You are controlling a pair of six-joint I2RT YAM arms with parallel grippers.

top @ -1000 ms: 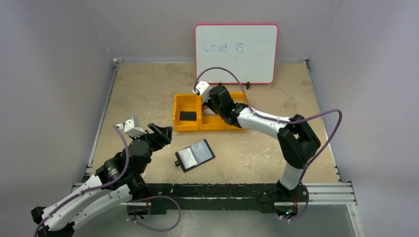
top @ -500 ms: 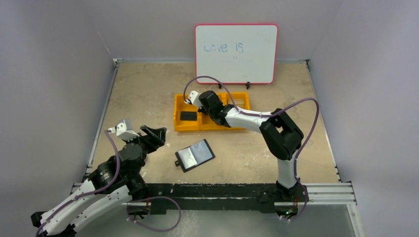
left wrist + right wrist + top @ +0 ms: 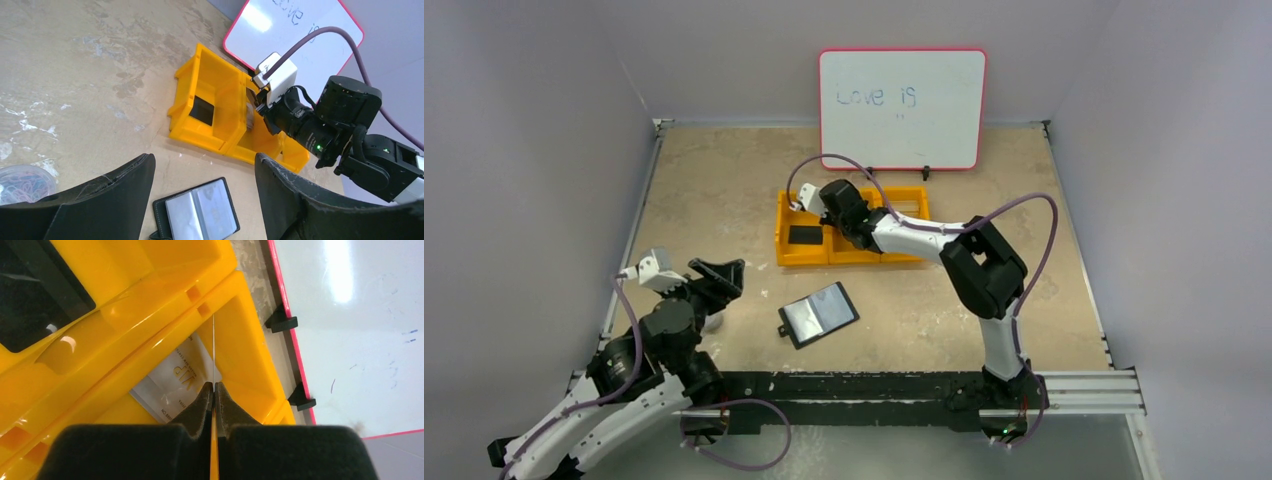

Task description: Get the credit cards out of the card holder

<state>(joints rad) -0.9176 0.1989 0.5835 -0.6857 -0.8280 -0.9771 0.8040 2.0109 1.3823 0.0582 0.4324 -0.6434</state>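
The card holder lies open on the table, a black wallet with pale clear pockets facing up. My left gripper hovers to its left, open and empty. My right gripper reaches into the yellow tray and is shut on a thin credit card, seen edge-on between its pads. In the left wrist view that held card stands upright at the tray's middle compartment. Another whitish card lies flat on that compartment's floor.
A small flat black rectangle lies in the tray's left compartment. A pink-framed whiteboard stands behind the tray on black feet. A clear tub of coloured bands sits by my left gripper.
My right arm has dipped lower into the tray, still shut on the card. My left arm has drawn back to the left, staying open.
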